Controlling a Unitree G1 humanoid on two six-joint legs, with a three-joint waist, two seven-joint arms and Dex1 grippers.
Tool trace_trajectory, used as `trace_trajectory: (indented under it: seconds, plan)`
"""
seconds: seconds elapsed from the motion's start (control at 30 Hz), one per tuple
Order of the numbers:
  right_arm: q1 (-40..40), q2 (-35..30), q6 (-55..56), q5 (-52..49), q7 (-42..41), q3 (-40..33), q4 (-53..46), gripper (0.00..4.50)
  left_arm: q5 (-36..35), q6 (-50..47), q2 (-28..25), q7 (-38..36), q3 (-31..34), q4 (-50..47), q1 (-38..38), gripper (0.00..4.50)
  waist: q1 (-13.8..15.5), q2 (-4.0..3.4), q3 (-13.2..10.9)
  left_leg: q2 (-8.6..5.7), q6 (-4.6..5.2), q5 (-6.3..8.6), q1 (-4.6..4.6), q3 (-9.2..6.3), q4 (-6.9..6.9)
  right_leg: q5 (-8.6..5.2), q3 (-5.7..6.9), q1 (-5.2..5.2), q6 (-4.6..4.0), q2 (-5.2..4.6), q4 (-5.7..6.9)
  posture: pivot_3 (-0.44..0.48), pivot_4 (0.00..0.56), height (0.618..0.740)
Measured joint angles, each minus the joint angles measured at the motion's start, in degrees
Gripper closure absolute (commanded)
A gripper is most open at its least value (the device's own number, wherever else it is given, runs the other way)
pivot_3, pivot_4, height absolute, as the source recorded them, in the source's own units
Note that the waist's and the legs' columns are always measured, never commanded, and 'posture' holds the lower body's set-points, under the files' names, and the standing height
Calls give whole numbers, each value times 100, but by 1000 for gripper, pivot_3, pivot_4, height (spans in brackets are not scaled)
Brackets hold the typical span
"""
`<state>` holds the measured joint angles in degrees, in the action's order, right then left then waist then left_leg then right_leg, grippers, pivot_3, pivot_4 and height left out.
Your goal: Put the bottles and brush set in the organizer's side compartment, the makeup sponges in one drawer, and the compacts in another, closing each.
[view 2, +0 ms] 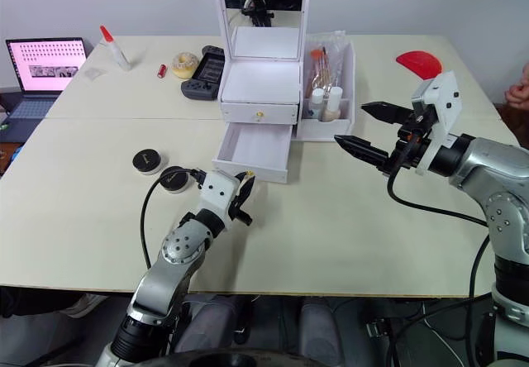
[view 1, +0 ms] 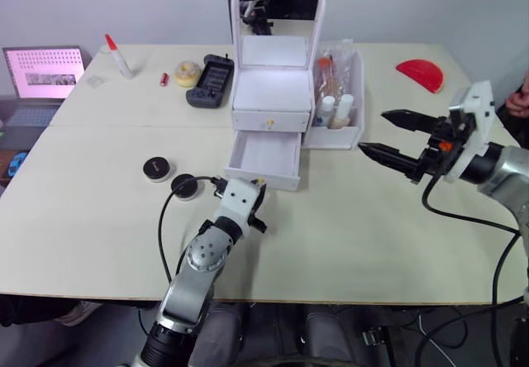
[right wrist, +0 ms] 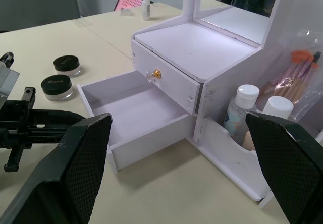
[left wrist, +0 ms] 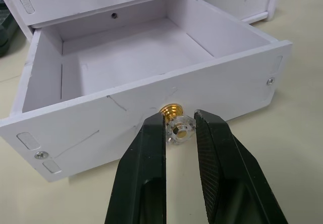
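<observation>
The white organizer stands mid-table with its upper drawer closed and its lower drawer pulled out and empty. My left gripper is shut on that drawer's clear, gold-based knob. Two white-capped bottles and the bagged brush set stand in the side compartment. Two black round compacts lie on the table left of the open drawer. Right of the organizer my right gripper hovers wide open, holding nothing. The makeup sponges are out of view.
At the back left are a laptop, a red-capped glue bottle, a small red item, a beige ring and a dark handheld device. A red half-round object lies back right. A person's hand shows at the right edge.
</observation>
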<state>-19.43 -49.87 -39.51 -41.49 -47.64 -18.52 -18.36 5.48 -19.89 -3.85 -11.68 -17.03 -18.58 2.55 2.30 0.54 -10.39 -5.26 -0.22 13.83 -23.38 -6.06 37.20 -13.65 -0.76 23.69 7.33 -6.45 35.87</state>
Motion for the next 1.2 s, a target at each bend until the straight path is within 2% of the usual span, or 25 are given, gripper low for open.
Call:
trace_trajectory:
  seconds: [0.17,0.27,0.3,0.47,0.53,0.63,0.77,0.87,0.97,1.03,1.2]
  plan:
    - [-1,0,0,-1,0,0,0,0,-50,-107,-56,-83,13,-30,-12,1846,-1,0,0,0,0,0,0,0,0,0,0,0,0,0,0,0,150,738]
    - [-1,0,1,3,-1,0,3,0,-117,-112,-203,-249,-18,-176,-41,183,-2,0,0,0,0,0,0,0,0,0,0,1,0,0,0,0,150,738]
    - [0,0,4,4,-2,0,4,0,-138,-123,-276,-328,-17,-267,-63,37,-3,0,0,0,0,0,0,0,-1,0,0,1,-1,0,0,0,150,738]
    - [30,-2,10,2,-68,-2,7,0,-421,-406,-693,-734,31,-895,-296,37,-6,-1,-1,1,0,0,0,0,-5,-1,0,1,-2,0,-6,0,150,738]
    - [110,-56,57,4,-188,-16,62,0,-691,-629,-1134,-1082,142,-1370,-563,37,-16,-2,-1,6,0,0,0,0,-12,-1,0,2,-2,2,-10,0,150,738]
    - [262,-147,135,21,-425,-110,255,0,-1404,-1047,-1834,-1721,842,-2000,-943,37,-13,-7,-4,10,-1,0,-1,1,-12,-3,0,5,-7,4,-10,0,150,738]
    - [474,-300,277,5,-851,-226,440,0,-2863,-1629,-2649,-2627,2285,-2316,-1138,37,-7,-15,-6,10,-1,0,-1,1,-10,-8,1,0,-15,3,-19,0,150,738]
    - [588,-415,331,-75,-1242,-365,575,0,-3922,-1969,-3517,-3434,3547,-2250,-1261,37,-19,-15,-7,12,-1,0,0,0,-13,-8,3,1,-16,5,-24,0,150,738]
    - [745,-550,457,-138,-1725,-523,825,0,-4325,-2045,-4344,-4170,4611,-1630,-1455,37,-27,-26,-8,14,-1,0,1,4,-18,-8,2,-1,-18,6,-31,0,150,738]
    - [834,-594,557,-150,-2018,-598,977,0,-4383,-2081,-4645,-4424,5151,-1162,-1524,37,-31,-28,-9,15,-1,1,1,5,-19,-7,2,-3,-20,4,-37,0,150,738]
    - [953,-790,775,-127,-2558,-693,1194,0,-4340,-2052,-5104,-4880,5621,-435,-1673,37,-35,-27,-10,17,-3,4,0,5,-23,-6,-1,-3,-20,-8,-46,0,150,738]
